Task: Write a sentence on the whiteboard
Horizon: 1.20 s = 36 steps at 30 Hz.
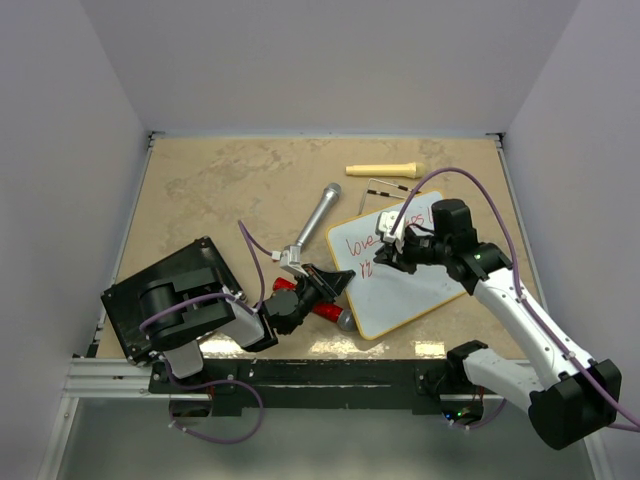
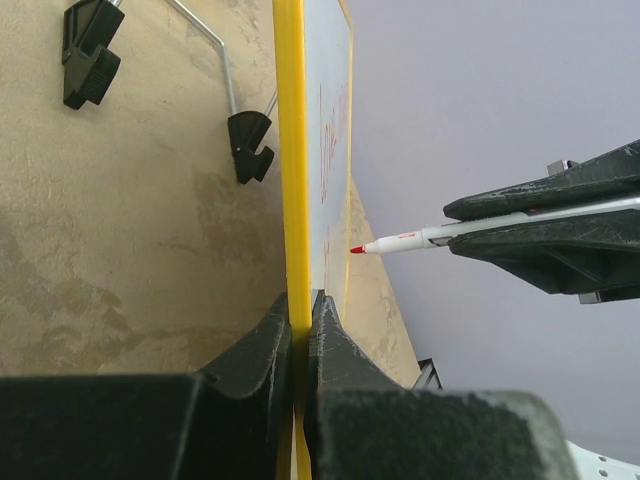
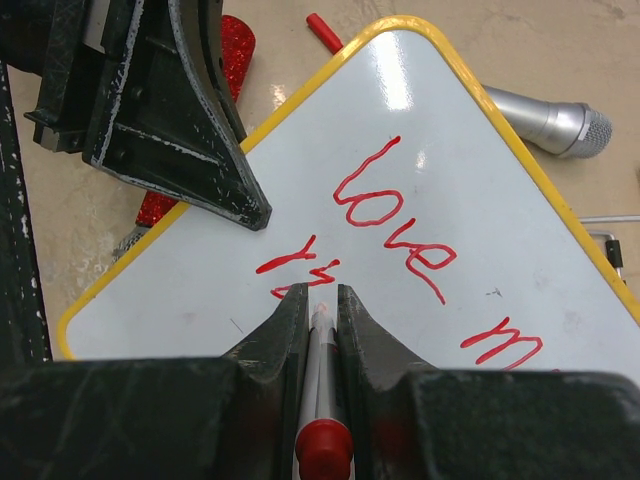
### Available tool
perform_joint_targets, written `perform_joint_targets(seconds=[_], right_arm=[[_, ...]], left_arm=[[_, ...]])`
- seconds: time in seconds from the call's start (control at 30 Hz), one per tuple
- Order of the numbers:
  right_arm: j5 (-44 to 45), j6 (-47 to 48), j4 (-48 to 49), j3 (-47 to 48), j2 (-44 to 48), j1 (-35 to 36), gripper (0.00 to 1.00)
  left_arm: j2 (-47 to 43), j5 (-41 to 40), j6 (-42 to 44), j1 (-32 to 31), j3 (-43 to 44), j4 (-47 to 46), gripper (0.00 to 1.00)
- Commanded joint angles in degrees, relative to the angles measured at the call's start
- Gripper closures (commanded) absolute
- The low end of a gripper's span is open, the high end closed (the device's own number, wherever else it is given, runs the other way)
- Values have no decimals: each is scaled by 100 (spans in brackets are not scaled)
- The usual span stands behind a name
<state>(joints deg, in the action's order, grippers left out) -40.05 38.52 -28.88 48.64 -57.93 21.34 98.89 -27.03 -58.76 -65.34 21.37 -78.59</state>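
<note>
The whiteboard (image 1: 405,285) has a yellow frame and lies tilted at the centre right of the table. My left gripper (image 1: 338,283) is shut on its left frame edge (image 2: 297,200), which sits pinched between the jaws of that gripper (image 2: 300,298). My right gripper (image 3: 320,292) is shut on a red-capped marker (image 3: 320,340), with the tip down by the board face. The sentence (image 3: 390,215) is in red: "love" and more on the first line, a few strokes of a second line (image 3: 300,262) just ahead of the tip. The marker (image 2: 400,241) points at the board.
A silver microphone (image 1: 318,220) lies behind the board, and a red glittery one (image 1: 322,308) is partly under it. There is a cream handle (image 1: 382,169) at the back, black wire feet (image 2: 250,145) beside the board, and a black flat box (image 1: 170,295) at the front left.
</note>
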Motion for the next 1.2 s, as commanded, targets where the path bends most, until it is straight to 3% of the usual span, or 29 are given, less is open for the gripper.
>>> perform_joint_targets(seconds=[0.0,1.17], right_arm=[[-143,-99,190,190,133,-60,100],[-20,-47,120,163,63,-130,100]], left_arm=[[-28,-92,717,-14,-106,-342,100],[-19,-101,717,-14,-141,-412,100]])
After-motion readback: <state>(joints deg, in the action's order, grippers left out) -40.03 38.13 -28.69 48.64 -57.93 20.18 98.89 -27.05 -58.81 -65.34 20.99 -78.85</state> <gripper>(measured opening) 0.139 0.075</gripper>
